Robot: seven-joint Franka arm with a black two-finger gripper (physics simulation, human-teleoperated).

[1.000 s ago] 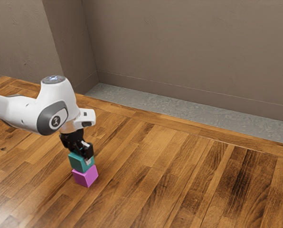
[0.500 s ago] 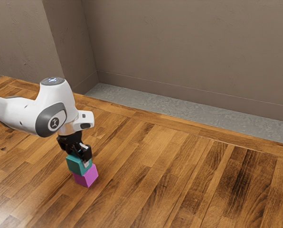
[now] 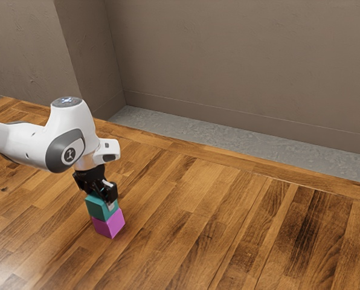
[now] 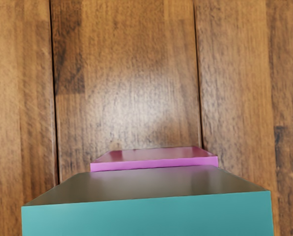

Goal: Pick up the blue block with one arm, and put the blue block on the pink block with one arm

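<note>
The blue block [image 3: 99, 209], teal in colour, stands on top of the pink block [image 3: 109, 224] on the wooden floor, at the exterior view's lower left. Their faces look in contact, with the upper block set slightly toward the exterior view's left. My black gripper [image 3: 101, 198] comes straight down on the blue block and is shut on its upper part. In the wrist view the blue block [image 4: 146, 211] lies just under the hand. A strip of the pink block [image 4: 154, 160] shows beyond it.
Wooden floorboards [image 3: 228, 229] stretch away toward the exterior view's right. A grey strip of floor [image 3: 246, 142] runs along the brown wall at the back. The white arm [image 3: 29, 145] reaches in from the exterior view's left.
My hand has moved the blue block only slightly, and it is still on top of the pink block. The pink block has stayed put.
</note>
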